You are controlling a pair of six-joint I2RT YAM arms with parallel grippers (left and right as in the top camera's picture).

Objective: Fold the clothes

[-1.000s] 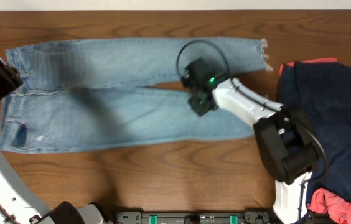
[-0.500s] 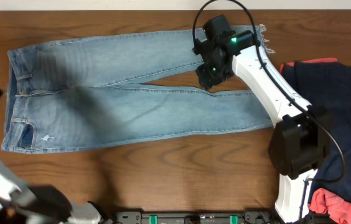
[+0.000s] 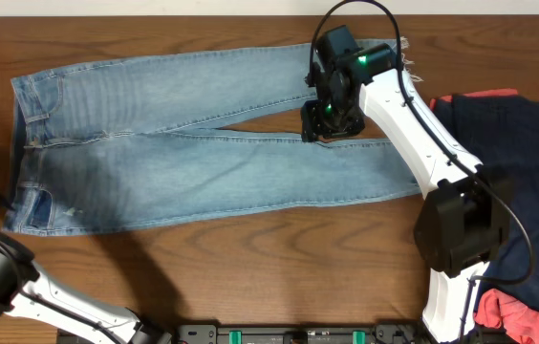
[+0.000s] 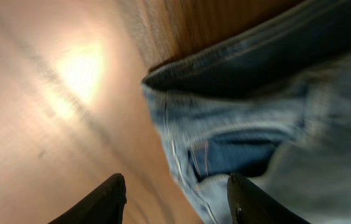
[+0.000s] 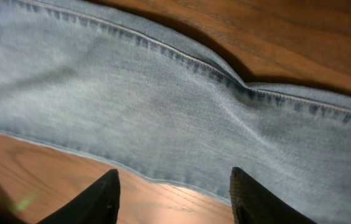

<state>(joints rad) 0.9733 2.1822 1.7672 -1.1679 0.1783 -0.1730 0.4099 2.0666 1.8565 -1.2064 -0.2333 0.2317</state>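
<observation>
- Wooden table [image 3: 250, 277] seen from overhead, with light-blue jeans [image 3: 155, 162] spread flat across it, waistband at the left and frayed leg hems at the right
- At the table's right side lies a dark navy garment [image 3: 528, 162], with a coral-red garment [image 3: 504, 311] showing at its upper and lower edges
- Right gripper [image 3: 327, 122] hangs over the narrow gap between the two legs, towards the hem end; the left arm [image 3: 21, 287] comes up along the left edge, its dark end just beside the lower waistband corner
- Left wrist view: the left gripper [image 4: 175, 182] has its two black fingers [image 4: 110, 199] apart with nothing between them; ahead lies the blurred waist corner of the jeans with a darker blue patch, and bare wood to the left
- Right wrist view: the right gripper's fingers are spread apart and hold nothing; a denim leg with a stitched seam runs across beneath them, with wood showing above and below it
</observation>
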